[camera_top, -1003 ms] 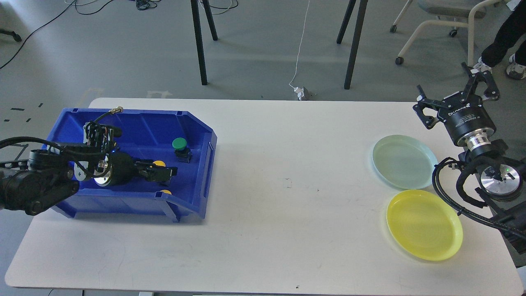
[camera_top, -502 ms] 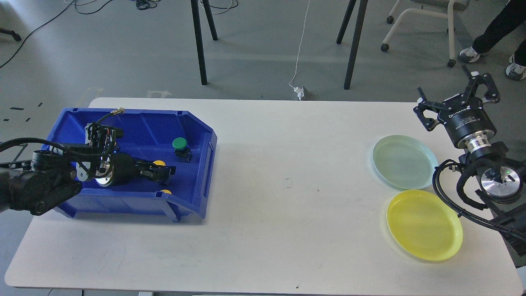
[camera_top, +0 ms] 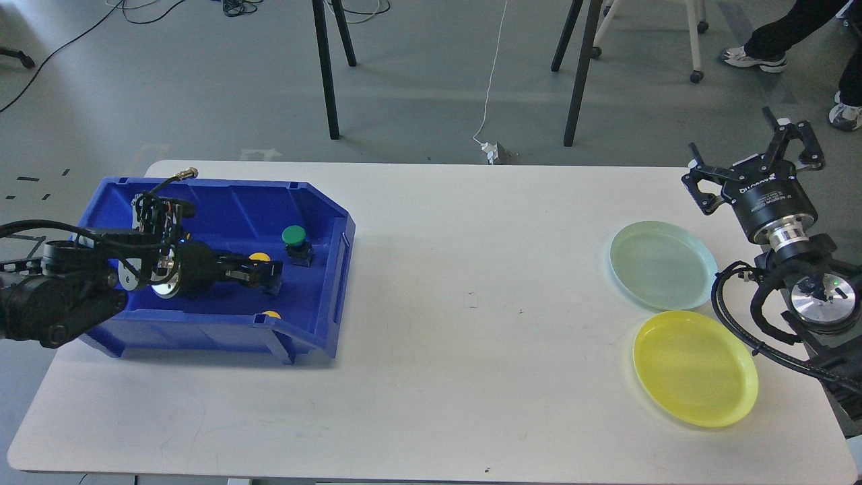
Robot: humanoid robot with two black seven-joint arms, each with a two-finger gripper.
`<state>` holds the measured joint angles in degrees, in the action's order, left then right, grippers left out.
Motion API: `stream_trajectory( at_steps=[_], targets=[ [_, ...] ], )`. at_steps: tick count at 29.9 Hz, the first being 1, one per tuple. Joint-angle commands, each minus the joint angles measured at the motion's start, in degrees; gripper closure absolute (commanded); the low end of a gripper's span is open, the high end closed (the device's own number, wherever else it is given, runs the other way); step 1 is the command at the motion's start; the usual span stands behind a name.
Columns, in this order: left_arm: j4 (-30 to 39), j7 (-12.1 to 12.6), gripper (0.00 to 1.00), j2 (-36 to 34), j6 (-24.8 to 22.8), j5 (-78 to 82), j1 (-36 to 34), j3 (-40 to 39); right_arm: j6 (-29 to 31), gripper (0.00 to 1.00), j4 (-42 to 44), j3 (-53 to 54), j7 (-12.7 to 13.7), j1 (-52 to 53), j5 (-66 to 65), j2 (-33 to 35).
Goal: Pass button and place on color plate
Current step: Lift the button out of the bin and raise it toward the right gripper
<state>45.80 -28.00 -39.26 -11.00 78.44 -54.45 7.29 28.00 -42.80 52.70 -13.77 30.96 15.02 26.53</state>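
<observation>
My left gripper (camera_top: 264, 272) reaches into the blue bin (camera_top: 323, 202) from the left. Its fingers are closed around a yellow button (camera_top: 259, 256), most of which is hidden by them. A green button (camera_top: 294, 236) on a black base stands just right of the gripper. A second yellow button (camera_top: 271, 314) peeks out at the bin's front wall. My right gripper (camera_top: 749, 151) is open and empty, held up at the table's far right behind the pale green plate (camera_top: 662, 264). The yellow plate (camera_top: 695, 368) lies in front of it.
A cable with a brass connector (camera_top: 190, 173) sticks up at the bin's back left. Chair and stand legs (camera_top: 579, 74) and a person's feet (camera_top: 753, 59) are on the floor beyond the table.
My left gripper has drawn back left and risen slightly inside the bin, and the yellow button moved with it. My right gripper shifted slightly. The chair and person behind moved.
</observation>
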Motion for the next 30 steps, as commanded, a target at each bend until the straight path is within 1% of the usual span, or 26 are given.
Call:
stream_trajectory(
  at_steps=[1, 3, 5, 7, 9, 12, 15, 17, 20, 25, 28, 30],
  targets=[
    [7.8, 0.0, 0.93, -5.2, -2.52, -1.27, -0.31, -8.85, 0.0, 0.0, 4.82, 1.17, 0.23, 0.85, 0.01, 0.45],
    [12.98, 0.0, 0.93, -8.71, -5.42, -4.16, 0.13, -14.99, 0.0, 0.0, 8.42, 3.01, 0.23, 1.73, 0.01, 0.45],
    [17.55, 0.0, 0.93, -10.56, -7.45, -9.24, 0.83, -19.92, 0.0, 0.0, 9.31, 3.37, 0.23, 2.96, 0.1, -0.25],
    [20.99, 0.0, 0.93, -10.66, -8.25, -15.13, 1.45, -23.18, 0.0, 0.0, 8.01, 3.11, 0.23, 2.88, 0.18, 0.01],
    [22.4, 0.0, 0.92, -10.05, -8.42, -20.93, 1.45, -25.3, 0.0, 0.0, 4.68, 2.5, 0.23, 2.53, -0.34, 0.53],
    [23.2, 0.0, 0.92, -4.09, -8.34, -28.68, 1.45, -27.94, 0.0, 0.0, 1.06, -1.53, 0.06, 2.7, -3.66, 2.29],
    [23.02, 0.0, 0.92, 3.47, -6.94, -31.24, 1.54, -28.38, 0.0, 0.0, -3.59, -4.01, -0.12, 3.4, -11.66, 4.57],
    [22.67, 0.0, 0.92, 7.78, -4.57, -31.51, 1.62, -28.47, 0.0, 0.0, -7.8, -4.1, -0.12, 3.32, -17.28, 5.72],
    [21.45, 0.0, 0.92, 12.27, -1.49, -32.47, 2.59, -28.47, 0.0, 0.0, -12.73, -4.01, -0.21, 2.96, -23.18, 6.34],
    [21.18, 0.0, 0.92, 14.21, -1.04, -35.28, 3.29, -29.0, 0.0, 0.02, -19.41, -4.8, -0.3, 2.53, -25.3, 4.15],
    [21.18, 0.0, 0.92, 14.12, -1.04, -36.87, 3.38, -29.0, 0.0, 0.02, -24.16, -4.8, -0.38, 2.61, -29.59, 0.02],
    [21.18, 0.0, 0.92, 14.12, -1.04, -36.96, 3.38, -29.0, 0.0, 0.02, -25.22, -4.8, -0.47, 2.79, -32.76, -2.53]
  ],
)
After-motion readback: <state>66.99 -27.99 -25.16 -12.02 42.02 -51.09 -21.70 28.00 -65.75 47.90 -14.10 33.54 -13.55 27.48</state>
